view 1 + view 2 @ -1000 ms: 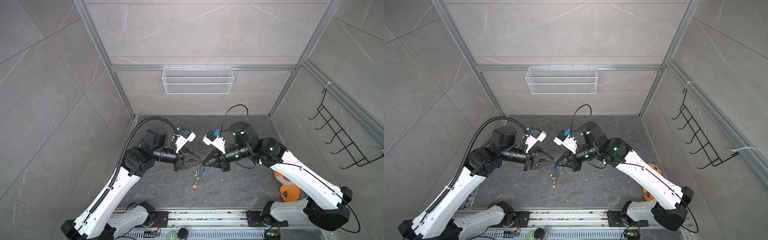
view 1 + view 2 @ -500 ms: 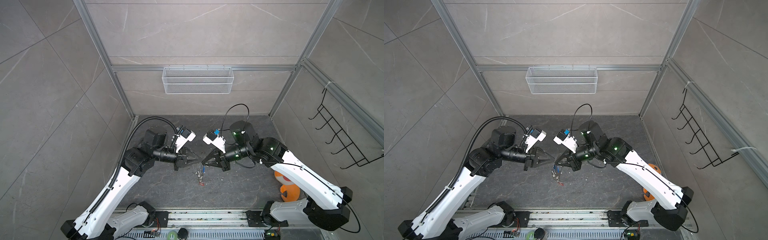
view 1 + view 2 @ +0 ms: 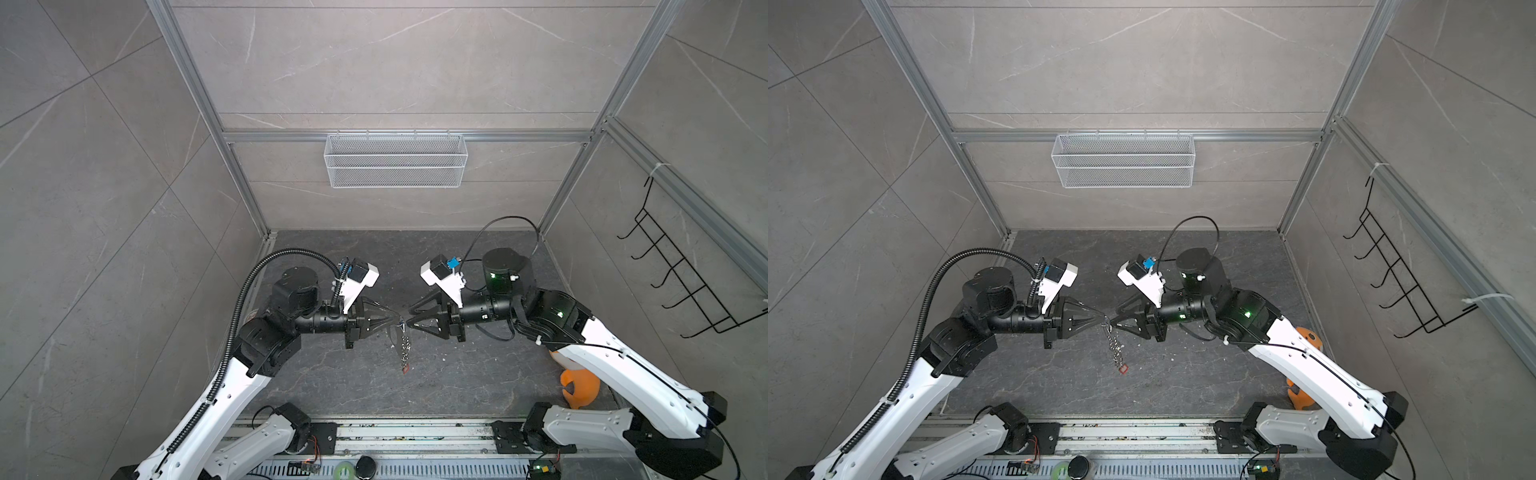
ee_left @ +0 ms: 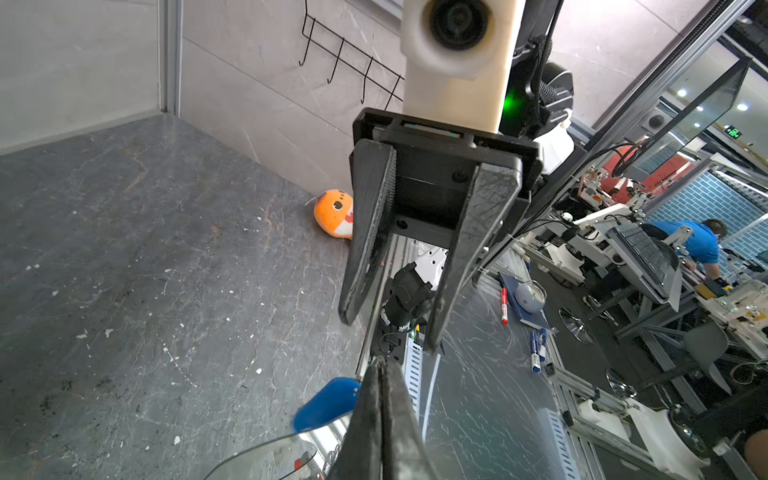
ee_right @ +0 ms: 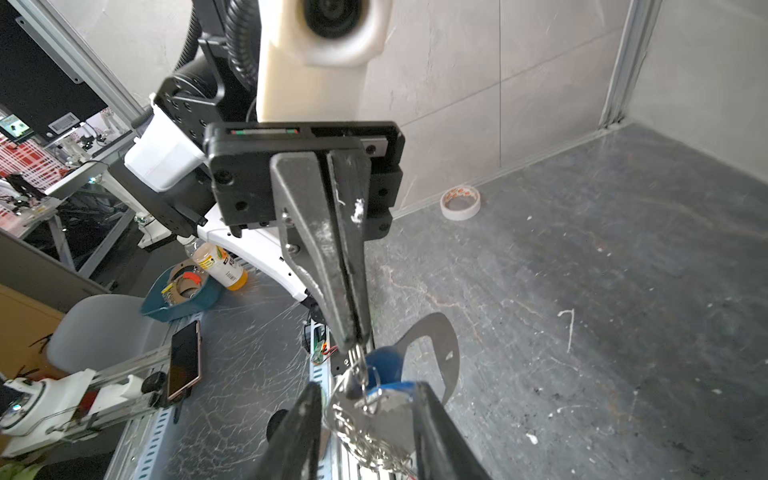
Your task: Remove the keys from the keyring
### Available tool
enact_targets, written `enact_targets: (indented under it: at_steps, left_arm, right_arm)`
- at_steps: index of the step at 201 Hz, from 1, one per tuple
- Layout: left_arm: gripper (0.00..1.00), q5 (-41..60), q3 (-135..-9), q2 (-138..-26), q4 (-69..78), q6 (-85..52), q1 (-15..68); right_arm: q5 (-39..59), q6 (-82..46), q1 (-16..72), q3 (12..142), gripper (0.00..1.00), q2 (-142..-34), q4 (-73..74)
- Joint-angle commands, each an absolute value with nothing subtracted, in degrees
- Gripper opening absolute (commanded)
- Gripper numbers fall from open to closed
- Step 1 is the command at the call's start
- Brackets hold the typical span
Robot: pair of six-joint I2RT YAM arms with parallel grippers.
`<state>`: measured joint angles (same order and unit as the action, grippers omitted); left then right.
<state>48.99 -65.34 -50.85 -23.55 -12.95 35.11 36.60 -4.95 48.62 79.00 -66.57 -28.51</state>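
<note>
The keyring (image 3: 404, 345) hangs as a silver chain above the dark floor in both top views, a red key (image 3: 406, 368) at its lower end. My left gripper (image 3: 400, 322) is shut on the chain's top ring (image 5: 356, 362), seen close in the right wrist view. A blue key (image 5: 386, 365) and the flat grey tag (image 5: 441, 345) hang just behind that ring. My right gripper (image 5: 365, 388) is open, its fingers either side of the bunched rings (image 5: 370, 440) without pinching them. In the left wrist view the blue key (image 4: 328, 401) sits beside my shut left gripper (image 4: 381, 365).
An orange toy (image 3: 579, 384) lies by the right arm's base. A tape roll (image 5: 460, 202) rests against the left wall. A white wire basket (image 3: 395, 160) hangs on the back wall and a black hook rack (image 3: 681, 282) on the right wall.
The left gripper has closed on the top ring. The right gripper, shut a second ago, has opened and let go. The hanging chain has swung slightly right.
</note>
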Motion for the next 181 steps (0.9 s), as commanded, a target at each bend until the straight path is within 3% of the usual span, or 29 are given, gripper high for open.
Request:
enact_targets:
  at_steps: [1,80,181]
  left_arm:
    - [0.0,47.3,-64.2,-47.8,-15.1,-15.2,35.3]
    - [0.0,43.2,-56.6,-43.6,1.5,-21.7,35.3]
    - [0.0,43.6,-54.8,-42.8,6.5,-25.3,35.3]
  right_arm:
    - [34.2,-6.0,48.7,75.1,0.41,-63.8,-19.3]
    - [34.1,-7.3,50.3,70.8,0.42,-62.7,-10.5]
    - [29.2,-4.7,52.1,71.9,0.38,-63.9,-12.2]
